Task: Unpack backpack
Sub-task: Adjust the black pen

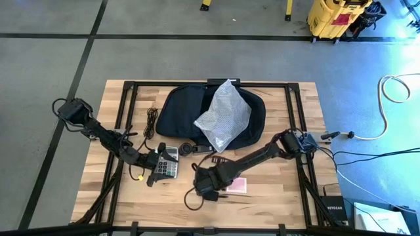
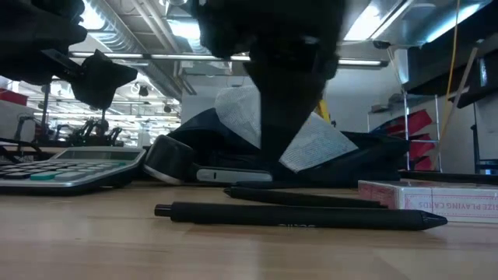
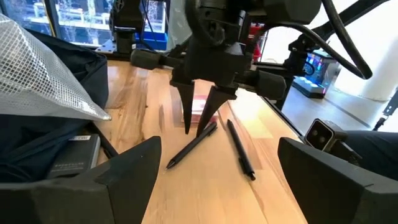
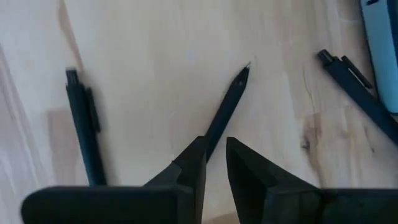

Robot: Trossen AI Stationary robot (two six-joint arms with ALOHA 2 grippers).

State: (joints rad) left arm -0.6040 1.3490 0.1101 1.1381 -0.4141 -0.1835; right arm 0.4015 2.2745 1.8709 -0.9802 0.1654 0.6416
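The dark backpack (image 1: 180, 108) lies at the table's far middle, with a crinkly clear plastic bag (image 1: 224, 115) lying on top of it. My right gripper (image 1: 205, 187) points down near the table's front middle, nearly shut and empty above a black pen (image 3: 186, 152). A second black pen (image 3: 241, 152) lies flat beside it on the near side. My left gripper (image 1: 161, 169) is level and open over the calculator (image 1: 170, 162), with nothing between its fingers (image 3: 134, 165). My right gripper holds nothing between its two fingertips (image 3: 188, 127). The fingers come from above and hang above the pen. The pen lies flat on the wood below them.
A pink box of playing cards (image 1: 237, 186) lies right of my right gripper. A flat dark device (image 2: 233, 175) and a round black item (image 1: 187, 149) sit at the backpack's near edge. A black cord (image 1: 152, 121) lies left of the backpack. Bare wood shows at the near right.
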